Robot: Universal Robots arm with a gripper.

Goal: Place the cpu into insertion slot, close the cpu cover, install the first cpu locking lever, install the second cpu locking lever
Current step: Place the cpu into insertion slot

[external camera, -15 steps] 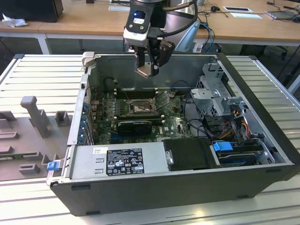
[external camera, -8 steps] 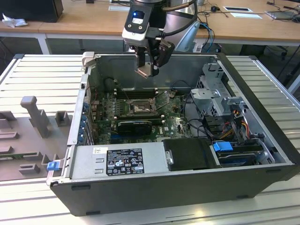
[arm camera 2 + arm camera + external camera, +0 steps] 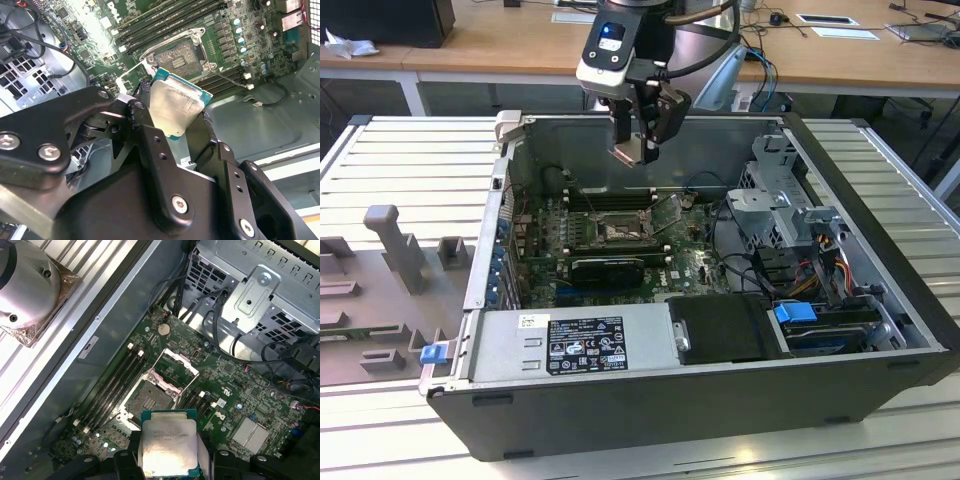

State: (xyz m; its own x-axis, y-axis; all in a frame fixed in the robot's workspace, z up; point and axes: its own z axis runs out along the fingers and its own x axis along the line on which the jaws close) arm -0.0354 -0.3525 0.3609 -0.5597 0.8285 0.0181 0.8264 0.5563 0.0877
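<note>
Squarely between the jaws, cpu (image 3: pixel 176 107)

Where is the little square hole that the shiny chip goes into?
Look inside the big open computer case, at the green circuit board lying on its floor. Near the board's middle sits the insertion slot, below the hand holding the cpu. It is square with a silvery rim and dark centre, unlike the long black memory slots beside it.
</note>
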